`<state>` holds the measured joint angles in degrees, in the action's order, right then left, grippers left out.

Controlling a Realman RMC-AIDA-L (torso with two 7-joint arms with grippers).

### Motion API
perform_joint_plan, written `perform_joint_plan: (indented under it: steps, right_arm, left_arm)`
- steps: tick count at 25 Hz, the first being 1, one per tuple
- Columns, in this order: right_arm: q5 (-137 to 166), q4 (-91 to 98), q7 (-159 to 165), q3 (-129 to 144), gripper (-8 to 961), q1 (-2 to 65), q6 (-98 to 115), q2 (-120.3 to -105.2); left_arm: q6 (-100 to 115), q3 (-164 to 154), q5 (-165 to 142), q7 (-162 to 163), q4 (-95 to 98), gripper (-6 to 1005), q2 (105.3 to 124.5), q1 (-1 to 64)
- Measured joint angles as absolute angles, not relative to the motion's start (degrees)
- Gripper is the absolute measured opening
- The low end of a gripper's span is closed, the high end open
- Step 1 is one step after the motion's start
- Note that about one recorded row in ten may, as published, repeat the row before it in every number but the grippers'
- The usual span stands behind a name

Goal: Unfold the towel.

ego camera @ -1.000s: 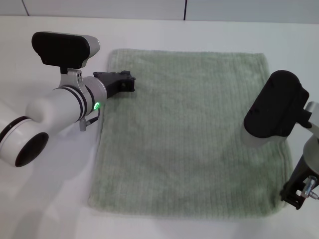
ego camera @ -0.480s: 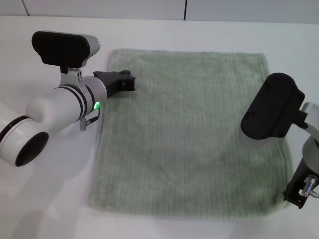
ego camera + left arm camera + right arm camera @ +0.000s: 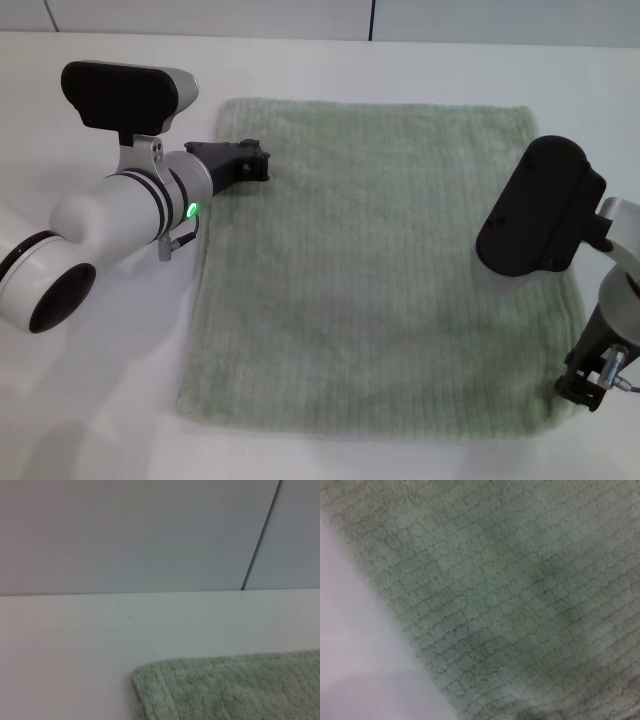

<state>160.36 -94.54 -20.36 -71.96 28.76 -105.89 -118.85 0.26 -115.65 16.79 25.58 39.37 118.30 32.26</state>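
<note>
Towel (image 3: 380, 270) lies spread flat on the white table (image 3: 100, 420), one layer as far as can be seen, filling the middle of the head view from about 12 o'clock down to 6 o'clock. Ribbed pale green pile, hemmed edges visible all round.

Left gripper (image 3: 240, 163) sits at roughly 10 o'clock of the towel, over its far left corner, dark fingers pointing across the cloth. It's clenched, fingers read as one dark block. Touching the pile or just above it: cannot tell. Nothing seen held in it. Left wrist view shows only a rounded towel corner (image 3: 150, 680) lying flat on the table, with the grey wall (image 3: 125, 535) beyond.

Right gripper (image 3: 592, 380) is at about 4 o'clock, right at the towel's near right corner by the edge. The arm's black housing hides most of it, so clamped or let go: cannot tell. Contact with the hem: cannot tell. Right wrist view is filled close-up with towel surface (image 3: 520, 595), its edge running diagonally against bare table (image 3: 355, 655).
</note>
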Motion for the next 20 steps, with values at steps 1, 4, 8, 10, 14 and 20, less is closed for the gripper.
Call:
perform_joint_plan:
  steps: [1,4,8,10,14,20]
  right_arm:
    - [160.39,-94.54,-20.37,-71.76,130,28.80,-105.89,-118.87]
    - [160.68,-95.82,-20.36,-71.64,173,28.88,-105.77,-118.90]
    - [160.71,-99.66,-20.36,-71.95,233,28.72,-105.58,-118.92]
    - [160.70,-101.34,-20.35,-71.96,233,28.56,-105.39,-118.92]
    - [162.85,-104.41,-20.37,-72.18,233,28.07,-103.27,-118.86]
    - [167.21,-107.79,-21.08,-73.91,233,25.73,-92.17,-118.68]
  left_arm:
    - [0.26,-115.63,16.79,25.58,39.38,-1,118.30,32.26]
    - [0.26,-115.58,16.79,25.58,39.37,-1,118.30,32.26]
    - [0.26,-115.57,16.79,25.58,39.37,-1,118.29,32.26]
    - [0.26,-115.57,16.79,25.58,39.37,-1,118.30,32.25]
    - [0.27,-115.57,16.79,25.58,39.37,-1,118.30,32.25]
    - [0.63,-115.53,16.79,25.58,39.37,-2,118.30,32.17]
